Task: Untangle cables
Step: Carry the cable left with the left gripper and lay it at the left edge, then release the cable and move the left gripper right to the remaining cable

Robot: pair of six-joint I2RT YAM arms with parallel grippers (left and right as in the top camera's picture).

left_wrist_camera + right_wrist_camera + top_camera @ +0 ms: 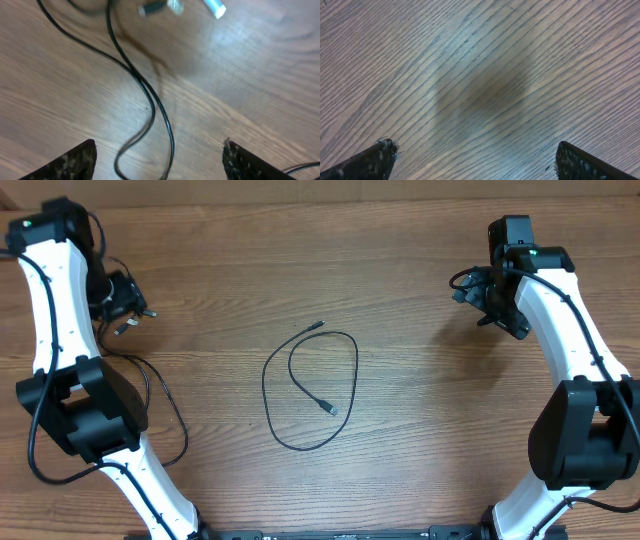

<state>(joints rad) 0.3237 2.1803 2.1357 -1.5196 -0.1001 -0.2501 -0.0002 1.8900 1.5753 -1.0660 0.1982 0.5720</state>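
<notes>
Wood surface (400, 260), my remote feed: one cable (357, 370) loops at centre; other cables (135, 75), plugs (215, 7) trail under my left end effector (159, 147), spread wide. Right end effector (475, 146) spread too, far right.

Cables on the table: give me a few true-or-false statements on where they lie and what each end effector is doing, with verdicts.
1. A looped cable lies alone in the middle of the table, apart from both arms. True.
2. The right end effector is shut on a cable. False: it is open, with only bare wood under it.
3. Thin black cables run across the wood under the left end effector. True.
4. The left end effector is clamped on a plug. False: it is open, and the plug ends lie on the wood beyond it.
</notes>
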